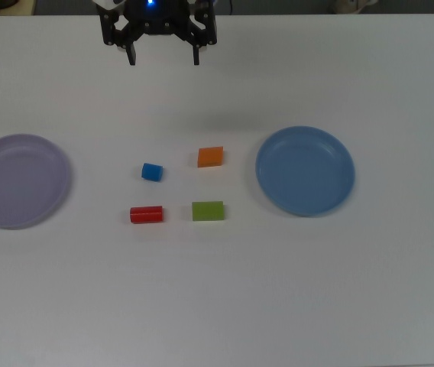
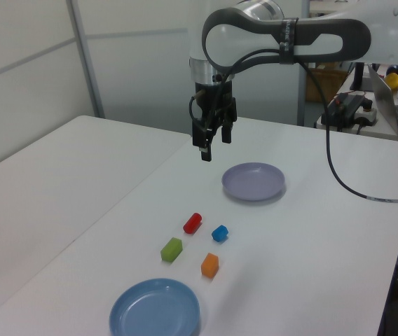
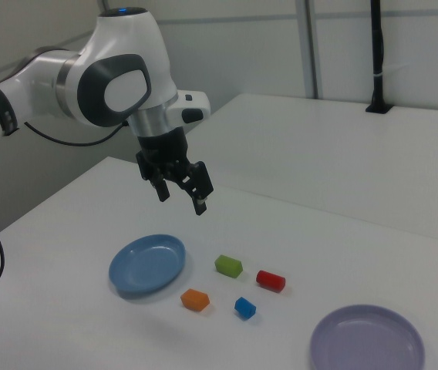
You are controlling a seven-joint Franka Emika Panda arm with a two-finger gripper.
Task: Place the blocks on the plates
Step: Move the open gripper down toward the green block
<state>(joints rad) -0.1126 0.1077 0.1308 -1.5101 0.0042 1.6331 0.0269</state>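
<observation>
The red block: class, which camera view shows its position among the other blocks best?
The top view: the red block lies unobstructed beside the green block, below the blue cube. The left view and right view also show it clear, but slanted, so spacing is harder to judge.

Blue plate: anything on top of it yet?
Nothing. The blue plate shows only its bare inside in all three views. All four blocks lie on the table between it and the lavender plate. Nothing covers it.
</observation>
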